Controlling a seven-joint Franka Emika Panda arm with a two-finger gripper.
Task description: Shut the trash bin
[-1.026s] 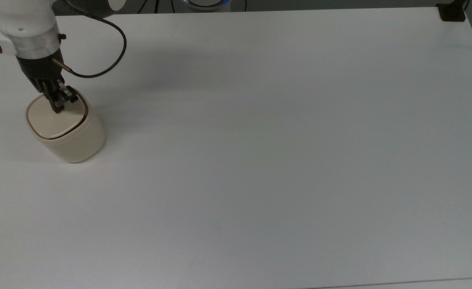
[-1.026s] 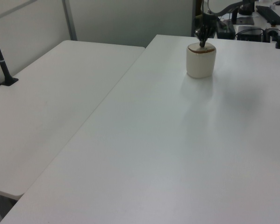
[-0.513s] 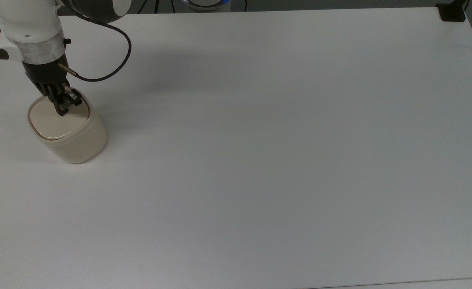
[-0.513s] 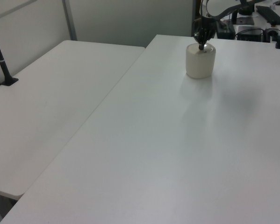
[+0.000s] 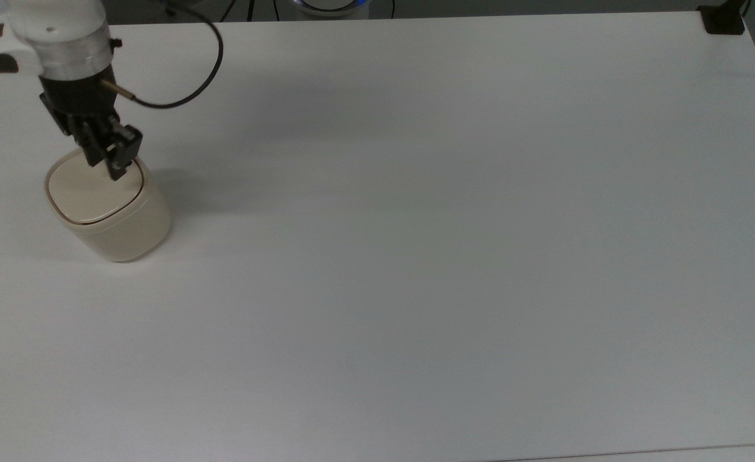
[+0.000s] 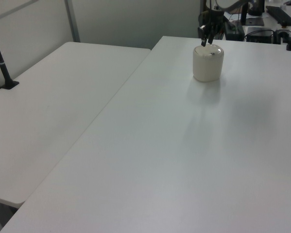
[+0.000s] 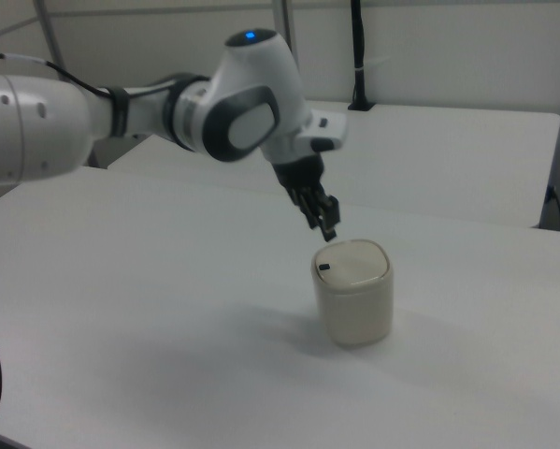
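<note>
the trash bin is a small cream plastic tub with a smooth, slightly glossy skin, its body a rounded square that narrows a little toward the base. its flat lid lies level within the rim, ringed by a thin dark seam (so it reads as shut), and a small black button sits at the rim on the right view's left. the bin stands upright near the top view's left edge, toward the far side of the table, whose top is a plain matte white sheet with nothing else near the bin.

above the lid hangs the gripper, black and angular, its two short fingers parted partway with nothing between them; in the right view the tips are clear of the lid, just above its far edge. behind it comes a silver metal collar, then the glossy white and grey shell of the arm, rounded like a bulb at the joint. a thin black cable loops from the wrist across the top view's upper left. a second white table stands alongside at the left view's left, with a black post clamped to its edge.
</note>
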